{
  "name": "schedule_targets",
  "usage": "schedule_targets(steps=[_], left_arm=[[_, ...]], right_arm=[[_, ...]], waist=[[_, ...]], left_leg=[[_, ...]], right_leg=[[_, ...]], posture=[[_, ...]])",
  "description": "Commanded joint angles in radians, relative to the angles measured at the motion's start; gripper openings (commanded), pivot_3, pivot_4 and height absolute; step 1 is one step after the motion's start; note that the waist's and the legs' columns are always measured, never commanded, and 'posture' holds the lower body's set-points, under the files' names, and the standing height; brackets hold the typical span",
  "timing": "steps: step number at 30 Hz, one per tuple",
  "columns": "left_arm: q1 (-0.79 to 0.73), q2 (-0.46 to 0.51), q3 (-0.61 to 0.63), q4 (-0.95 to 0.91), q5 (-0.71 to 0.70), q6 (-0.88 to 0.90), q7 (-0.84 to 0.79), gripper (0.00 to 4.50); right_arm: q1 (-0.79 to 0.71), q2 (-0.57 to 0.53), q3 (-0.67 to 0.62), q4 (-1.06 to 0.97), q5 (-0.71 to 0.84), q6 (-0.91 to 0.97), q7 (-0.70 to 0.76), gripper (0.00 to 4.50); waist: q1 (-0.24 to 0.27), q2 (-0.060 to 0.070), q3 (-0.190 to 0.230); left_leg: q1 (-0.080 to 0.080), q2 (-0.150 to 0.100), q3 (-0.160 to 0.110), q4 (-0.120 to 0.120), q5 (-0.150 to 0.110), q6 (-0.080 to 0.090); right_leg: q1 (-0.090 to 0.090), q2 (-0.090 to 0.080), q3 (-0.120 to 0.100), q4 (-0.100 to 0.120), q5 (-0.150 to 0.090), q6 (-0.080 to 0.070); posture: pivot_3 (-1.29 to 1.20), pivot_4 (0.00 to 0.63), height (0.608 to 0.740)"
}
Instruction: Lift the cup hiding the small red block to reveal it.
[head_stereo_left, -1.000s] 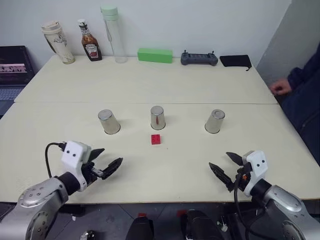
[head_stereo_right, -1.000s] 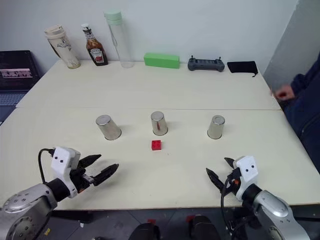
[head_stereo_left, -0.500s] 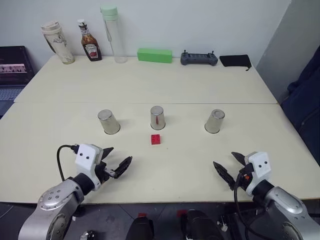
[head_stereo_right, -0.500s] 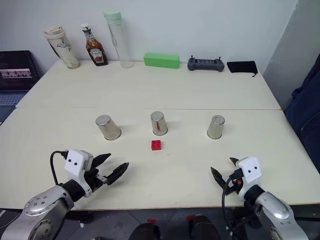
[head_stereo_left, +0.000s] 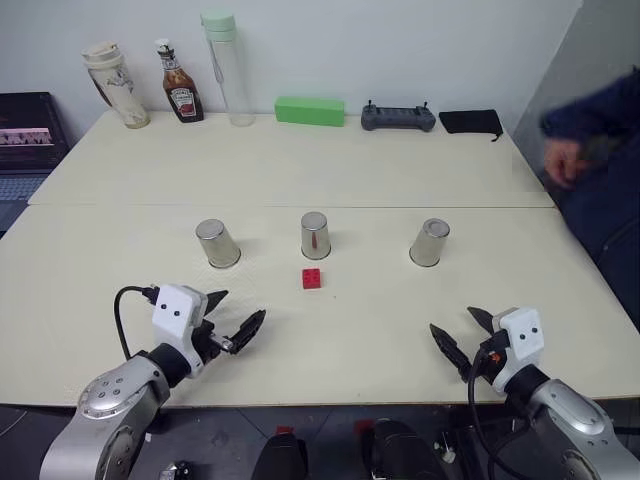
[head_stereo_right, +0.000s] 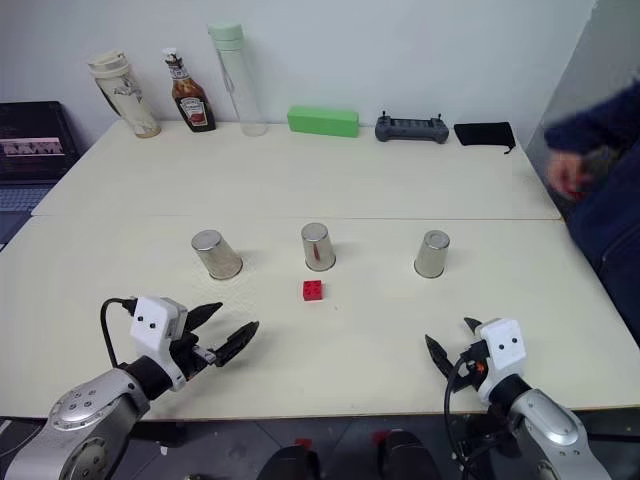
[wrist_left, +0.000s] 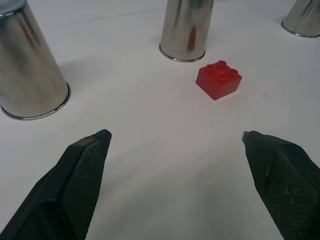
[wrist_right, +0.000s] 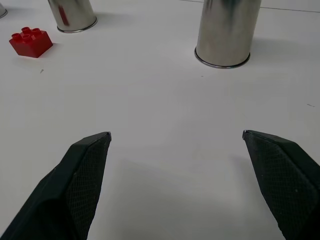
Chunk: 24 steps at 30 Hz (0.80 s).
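While the red block (head_stereo_left: 313, 278) is lying uncovered before the middle cup (head_stereo_left: 315, 235) | both pincers, left (head_stereo_left: 233, 322) and right (head_stereo_left: 458, 338), are hovering released near the bench's (head_stereo_left: 300, 170) front edge | no cup is needing lifting yet.

The lettering "HEINZ" can be read on the ketchup bottle's (head_stereo_left: 179, 84) label.

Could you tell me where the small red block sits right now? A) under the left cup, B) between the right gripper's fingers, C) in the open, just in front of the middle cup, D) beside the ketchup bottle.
C: the small red block lies uncovered on the table, just in front of the middle cup.
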<state>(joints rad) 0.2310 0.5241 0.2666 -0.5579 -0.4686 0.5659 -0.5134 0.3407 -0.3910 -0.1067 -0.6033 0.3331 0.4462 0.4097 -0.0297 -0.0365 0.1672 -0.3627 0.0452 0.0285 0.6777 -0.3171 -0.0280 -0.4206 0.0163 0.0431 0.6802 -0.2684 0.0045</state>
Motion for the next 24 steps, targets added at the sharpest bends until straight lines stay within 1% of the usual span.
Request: schedule_targets(steps=[1, 24], left_arm=[[-0.002, 0.006, 0.001, -0.023, -0.002, -0.012, -0.003, 4.50], [-0.007, 0.010, -0.016, 0.002, 0.005, -0.020, -0.017, 4.50]], right_arm=[[0.002, 0.003, -0.018, -0.023, -0.001, -0.026, -0.006, 4.48], [0.001, 0.000, -0.011, -0.032, -0.007, -0.023, -0.022, 4.48]], waist=[[0.000, 0.000, 0.000], [0.000, 0.000, 0.000]], left_leg=[[0.000, 0.000, 0.000, 0.000, 0.000, 0.000], [0.000, 0.000, 0.000, 0.000, 0.000, 0.000]], right_leg=[[0.000, 0.000, 0.000, 0.000, 0.000, 0.000], [0.000, 0.000, 0.000, 0.000, 0.000, 0.000]], posture=[[0.00, 0.150, 0.740], [0.00, 0.150, 0.740]])
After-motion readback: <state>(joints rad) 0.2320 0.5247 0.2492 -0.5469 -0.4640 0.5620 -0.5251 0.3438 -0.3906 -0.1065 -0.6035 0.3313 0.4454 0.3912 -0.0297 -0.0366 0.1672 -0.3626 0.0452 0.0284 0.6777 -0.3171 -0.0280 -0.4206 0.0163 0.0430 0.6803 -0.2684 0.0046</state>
